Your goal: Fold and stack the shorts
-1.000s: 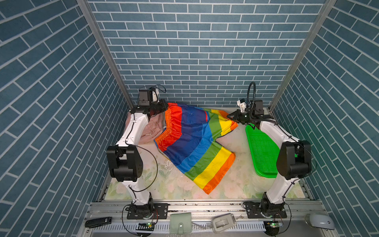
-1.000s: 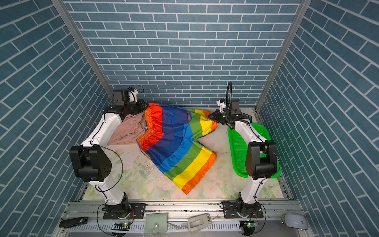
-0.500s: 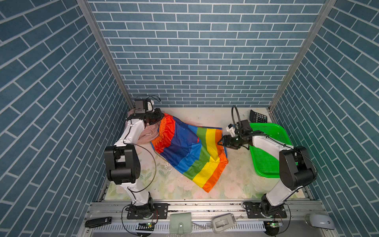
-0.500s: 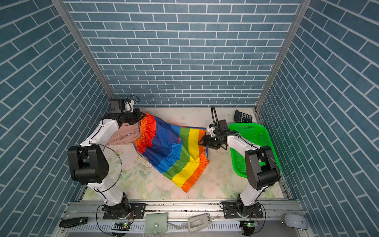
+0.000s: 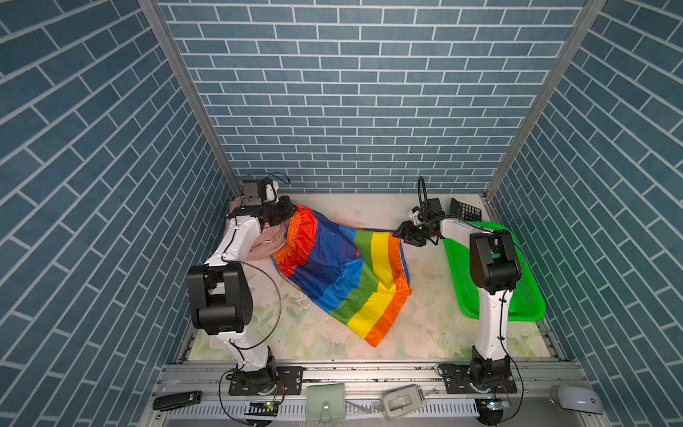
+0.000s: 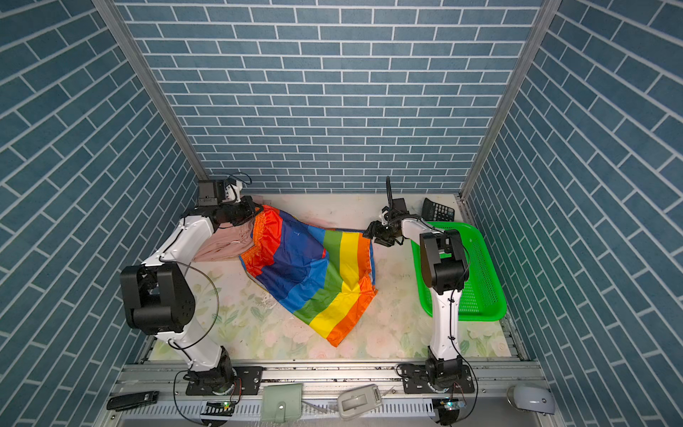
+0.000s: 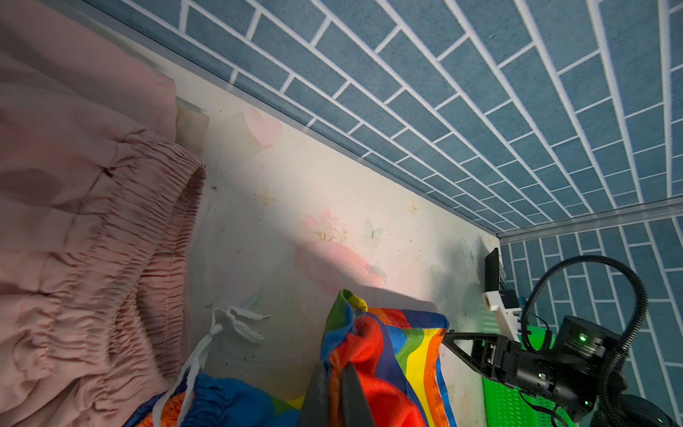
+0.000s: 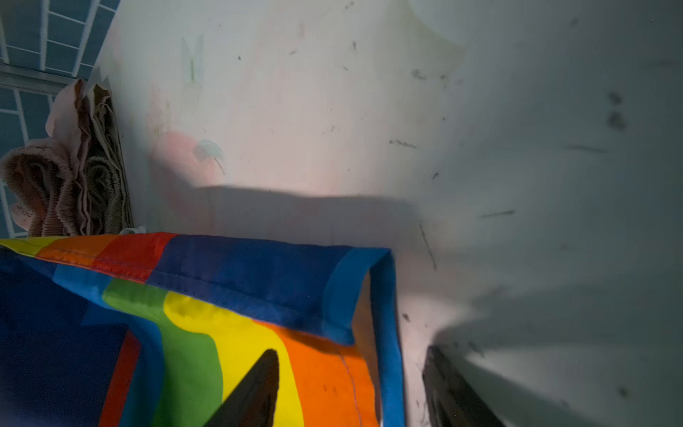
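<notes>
The rainbow-striped shorts (image 5: 343,273) (image 6: 314,270) lie spread across the middle of the table, with one leg folded over onto the rest. My left gripper (image 5: 290,214) (image 7: 334,392) is shut on their waistband corner at the back left; the white cord (image 7: 221,332) hangs beside it. My right gripper (image 5: 401,233) (image 8: 352,351) is open at the folded leg's hem (image 8: 380,295), one finger above the cloth and one above the table. The pink shorts (image 5: 268,240) (image 7: 74,222) sit folded at the back left, partly under my left arm. Tan shorts (image 8: 105,162) show in the same pile.
A green mesh basket (image 5: 525,295) (image 6: 488,281) stands along the right side, partly behind my right arm. A black calculator (image 5: 466,211) leans at the back right corner. Brick-patterned walls close in the left, back and right sides.
My right gripper lowered the rainbow shorts' right leg, then opened and let it go. My left gripper kept its hold and moved little.
</notes>
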`<state>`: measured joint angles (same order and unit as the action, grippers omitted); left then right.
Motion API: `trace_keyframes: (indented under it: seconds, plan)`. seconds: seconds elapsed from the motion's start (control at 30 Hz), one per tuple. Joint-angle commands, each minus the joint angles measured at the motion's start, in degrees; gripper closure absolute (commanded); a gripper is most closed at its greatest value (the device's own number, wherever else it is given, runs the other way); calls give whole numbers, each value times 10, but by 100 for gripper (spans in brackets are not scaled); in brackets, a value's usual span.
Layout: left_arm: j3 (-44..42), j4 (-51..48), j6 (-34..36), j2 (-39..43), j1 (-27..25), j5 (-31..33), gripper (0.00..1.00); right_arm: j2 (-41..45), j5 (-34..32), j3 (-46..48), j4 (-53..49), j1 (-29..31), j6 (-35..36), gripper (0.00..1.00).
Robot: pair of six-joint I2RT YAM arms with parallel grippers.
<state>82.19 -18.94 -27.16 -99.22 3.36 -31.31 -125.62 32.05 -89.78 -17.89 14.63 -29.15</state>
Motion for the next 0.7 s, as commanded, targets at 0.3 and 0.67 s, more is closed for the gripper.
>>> trace_keyframes:
  seconds: [0.3, 0.67]
  plan:
    - [-3, 11, 7, -3, -6, -14, 100, -58, 18, -83, 46, 2, -64, 95]
    - [147, 65, -64, -131, -12, -51, 100, -77, 34, -377, -81, -100, -71, 100]
